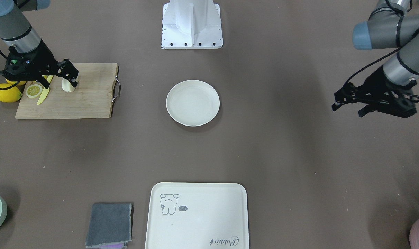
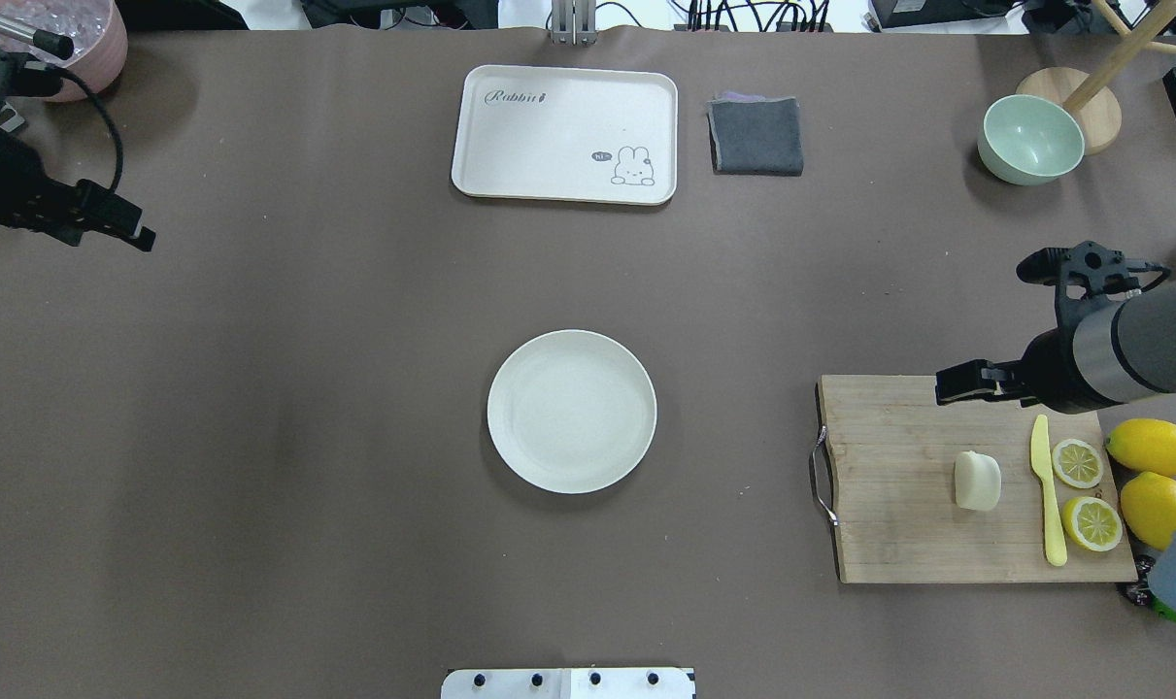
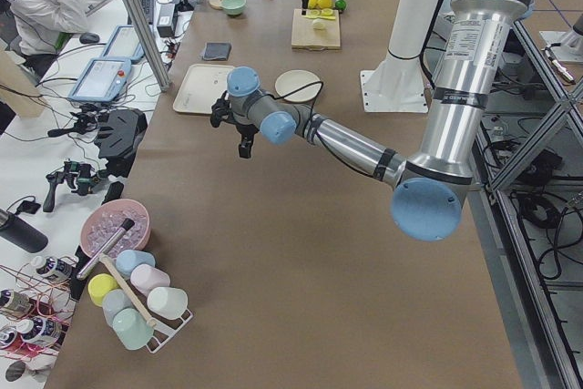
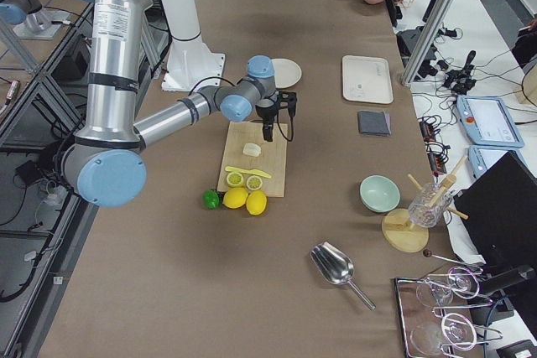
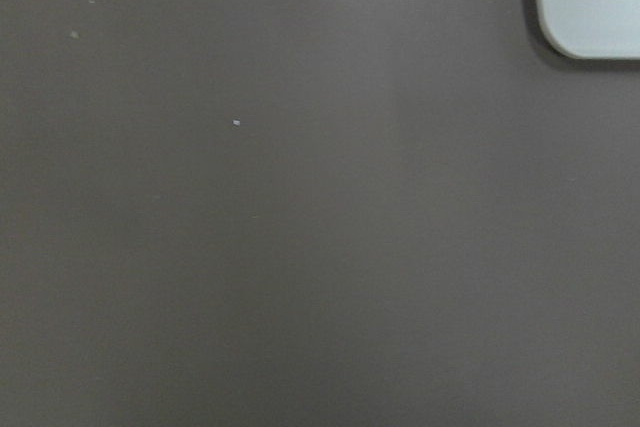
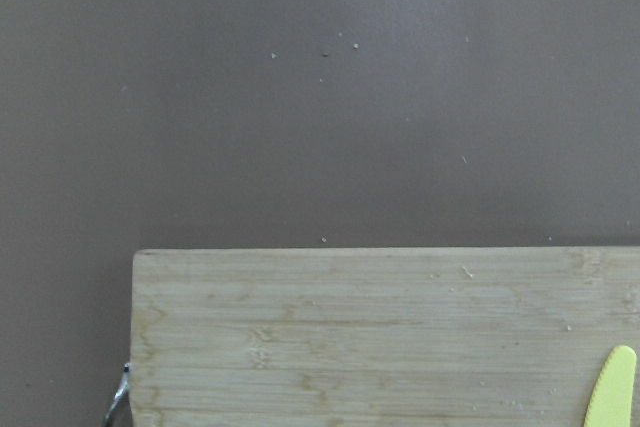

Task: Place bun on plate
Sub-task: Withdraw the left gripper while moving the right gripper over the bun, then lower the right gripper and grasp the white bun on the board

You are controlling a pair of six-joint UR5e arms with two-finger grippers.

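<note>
The bun [image 2: 977, 481], a small pale cream lump, lies on the wooden cutting board [image 2: 898, 505] at the table's right, beside a yellow knife. The plate [image 2: 572, 411], round, off-white and empty, sits at the table's middle. My right gripper [image 2: 942, 386] hovers over the board's far edge, beyond the bun and apart from it, fingers open and holding nothing. In the front-facing view the bun [image 1: 68, 86] shows just behind that gripper [image 1: 72, 77]. My left gripper [image 1: 347, 109] hangs open over bare table at the far left, well away from the plate [image 1: 192, 102].
On the board lie a yellow knife [image 2: 1046, 495] and two lemon slices [image 2: 1076, 463]; two whole lemons [image 2: 1151, 447] rest beside it. A cream tray [image 2: 565, 134], grey cloth [image 2: 756, 136] and green bowl [image 2: 1029, 139] line the far side. A pink bowl [image 2: 83, 39] is far left.
</note>
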